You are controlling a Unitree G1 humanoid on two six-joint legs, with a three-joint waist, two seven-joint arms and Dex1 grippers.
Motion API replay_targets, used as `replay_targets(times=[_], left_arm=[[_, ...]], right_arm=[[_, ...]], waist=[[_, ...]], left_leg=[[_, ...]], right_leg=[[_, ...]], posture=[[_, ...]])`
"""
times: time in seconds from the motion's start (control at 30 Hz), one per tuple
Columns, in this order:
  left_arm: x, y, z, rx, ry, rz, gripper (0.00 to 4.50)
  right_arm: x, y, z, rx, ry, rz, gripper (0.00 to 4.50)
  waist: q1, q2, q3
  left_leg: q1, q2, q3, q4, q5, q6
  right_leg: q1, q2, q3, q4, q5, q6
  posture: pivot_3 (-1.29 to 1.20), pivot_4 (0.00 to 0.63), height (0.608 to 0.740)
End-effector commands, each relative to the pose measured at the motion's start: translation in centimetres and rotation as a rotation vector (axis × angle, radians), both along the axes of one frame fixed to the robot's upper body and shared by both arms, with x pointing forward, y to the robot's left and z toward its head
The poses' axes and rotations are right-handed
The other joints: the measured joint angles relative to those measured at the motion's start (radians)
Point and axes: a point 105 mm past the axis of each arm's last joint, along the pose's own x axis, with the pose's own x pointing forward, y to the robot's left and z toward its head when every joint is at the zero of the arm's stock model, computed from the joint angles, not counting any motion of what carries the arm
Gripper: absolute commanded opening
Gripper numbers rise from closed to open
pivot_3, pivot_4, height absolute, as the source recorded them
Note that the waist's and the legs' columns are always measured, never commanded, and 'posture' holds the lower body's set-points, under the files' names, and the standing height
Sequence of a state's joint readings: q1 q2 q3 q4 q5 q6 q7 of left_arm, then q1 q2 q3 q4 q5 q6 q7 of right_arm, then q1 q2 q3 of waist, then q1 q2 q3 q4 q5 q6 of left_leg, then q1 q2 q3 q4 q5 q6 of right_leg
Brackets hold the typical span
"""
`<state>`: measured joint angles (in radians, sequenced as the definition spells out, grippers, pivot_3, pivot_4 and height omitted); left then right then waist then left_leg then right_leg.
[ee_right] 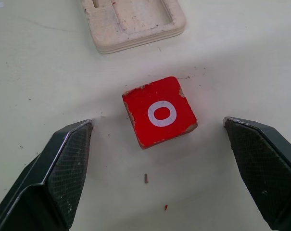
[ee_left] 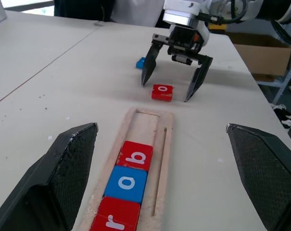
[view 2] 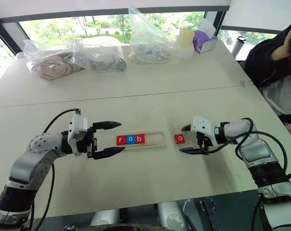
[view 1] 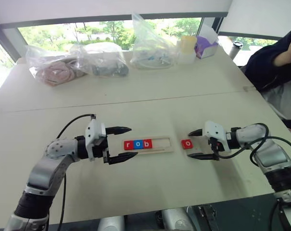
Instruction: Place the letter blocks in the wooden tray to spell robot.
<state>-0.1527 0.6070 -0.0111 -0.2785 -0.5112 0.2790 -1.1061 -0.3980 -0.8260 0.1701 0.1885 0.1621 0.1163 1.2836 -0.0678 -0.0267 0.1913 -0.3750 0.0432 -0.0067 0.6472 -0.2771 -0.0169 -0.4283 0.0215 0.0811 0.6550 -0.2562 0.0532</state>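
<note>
The wooden tray [view 1: 162,143] lies in the middle of the table. At its left end sit three letter blocks: red r [view 1: 128,145], blue o [view 1: 137,144] and red b [view 1: 146,143]. Its right part is bare. A red o block [ee_right: 159,111] lies on the table just past the tray's right end. My right gripper [view 1: 190,144] is open, one finger on each side of this block, not touching it. A blue block [ee_left: 140,62] peeks out behind that gripper. My left gripper [view 1: 132,142] hovers open at the tray's left end, holding nothing.
Several clear plastic bags [view 1: 102,60] with items line the table's far edge, beside a purple box [view 1: 206,45] and a cup [view 1: 186,48]. A person in dark clothes [view 1: 275,57] sits at the far right corner. A seam [view 1: 135,101] crosses the table.
</note>
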Motion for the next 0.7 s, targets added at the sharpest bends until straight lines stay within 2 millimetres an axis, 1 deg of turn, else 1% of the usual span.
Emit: replay_targets(times=[0.03, 0.13, 0.3, 0.5, 0.57, 0.7], left_arm=[[-0.3, 0.1, 1.0, -0.01, -0.036, -0.002, 4.5], [-0.5, 0.3, 0.9, -0.006, -0.031, -0.002, 4.5], [-0.6, 0.4, 0.9, 0.001, -0.027, 0.0, 4.5], [-0.5, 0.3, 1.0, 0.0, -0.031, 0.003, 4.5], [-0.5, 0.2, 1.0, -0.002, -0.033, 0.004, 4.5], [-0.5, 0.1, 1.0, -0.007, -0.035, 0.006, 4.5]], right_arm=[[0.5, 0.2, 0.6, 0.002, -0.035, 0.015, 3.61], [0.8, 0.7, 1.3, 0.006, -0.065, 0.018, 2.21], [0.8, 1.3, 2.8, -0.021, -0.117, 0.058, 2.21], [1.2, 3.4, 5.1, -0.003, -0.168, 0.114, 2.21], [1.2, 3.6, 5.2, -0.008, -0.163, 0.121, 2.21], [1.3, 3.0, 4.5, -0.024, -0.134, 0.093, 2.21]], waist=[[0.0, 0.0, 0.0], [0.0, 0.0, 0.0], [0.001, 0.0, 0.0], [0.001, 0.001, 0.0], [0.001, 0.001, 0.0], [0.005, 0.001, 0.0]], left_leg=[[0.0, 0.0, 0.0, 0.0, 0.0, 0.0], [0.0, 0.0, 0.0, 0.0, 0.0, 0.0], [0.0, 0.0, 0.0, 0.0, 0.0, 0.0], [0.0, 0.0, 0.0, 0.0, 0.0, 0.0], [0.0, 0.0, 0.0, 0.0, 0.0, 0.0], [0.0, 0.0, 0.0, 0.0, 0.0, 0.0]], right_leg=[[0.0, 0.0, 0.0, 0.0, 0.0, 0.0], [0.0, 0.0, 0.0, 0.0, 0.0, 0.0], [0.0, 0.0, 0.0, 0.0, 0.001, -0.001], [0.0, 0.0, 0.0, 0.0, 0.001, -0.001], [0.0, 0.0, 0.0, 0.0, 0.001, -0.001], [0.0, 0.0, 0.0, 0.0, 0.001, -0.002]], posture=[[0.0, 0.15, 0.74], [0.0, 0.15, 0.74], [0.0, 0.15, 0.74], [0.0, 0.15, 0.74], [0.0, 0.15, 0.74], [0.0, 0.15, 0.74]])
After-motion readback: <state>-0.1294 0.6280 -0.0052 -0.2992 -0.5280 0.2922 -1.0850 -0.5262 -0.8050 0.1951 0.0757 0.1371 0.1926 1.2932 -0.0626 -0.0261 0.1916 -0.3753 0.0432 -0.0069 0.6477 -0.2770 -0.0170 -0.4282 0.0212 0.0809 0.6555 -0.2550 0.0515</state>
